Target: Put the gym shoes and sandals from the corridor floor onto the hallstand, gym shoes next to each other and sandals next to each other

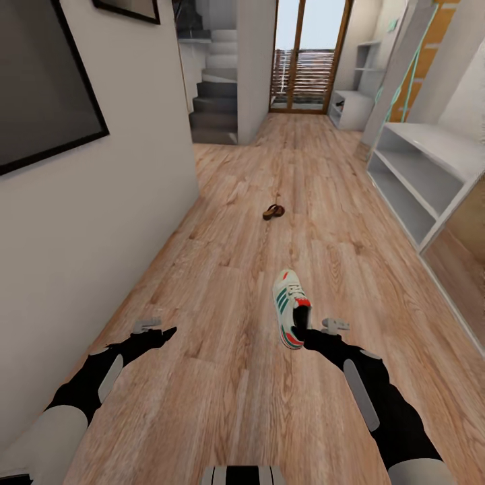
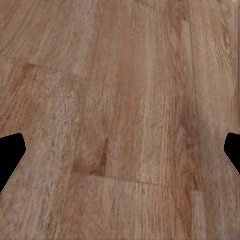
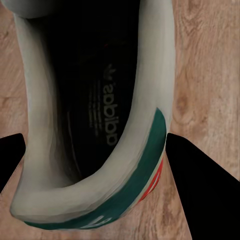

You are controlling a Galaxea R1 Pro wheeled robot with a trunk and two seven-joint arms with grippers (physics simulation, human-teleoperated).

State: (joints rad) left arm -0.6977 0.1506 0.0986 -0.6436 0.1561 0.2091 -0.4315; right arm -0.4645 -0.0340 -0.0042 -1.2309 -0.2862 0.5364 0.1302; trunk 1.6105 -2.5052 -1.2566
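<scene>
Two shoes in sight: we see one gym shoe and one sandal; the other two pieces of footwear we cannot place from here.
Floor: the wood-plank floor carries the sandal but not the gym shoe; neither is on a shelf yet, so we judge the task barely begun.
Rack: the pale shelf unit runs along the right edge of the floor, well apart from the shoe and ahead of us. We judge the carry over to it is the long stretch where a weak hold would fail. A second white unit stands at the far end by the door; going there would, in our view, be the wrong place.
Gym shoe: it is held up off the floor in the right gripper, toe pointing away from us, heel toward our right arm. In the right wrist view its heel opening sits between the two dark fingers.
Right gripper: fingers apart, one on each side of the heel collar. They hold the shoe between them. Holding the soft collar alone could let the shoe tip toe-down or slip out when carried.
Left gripper: fingers apart over bare planks, holding nothing.
Sandal: small and dark, farther up the floor, near its middle. Its low profile may make it awkward to pinch off the floor.
</scene>
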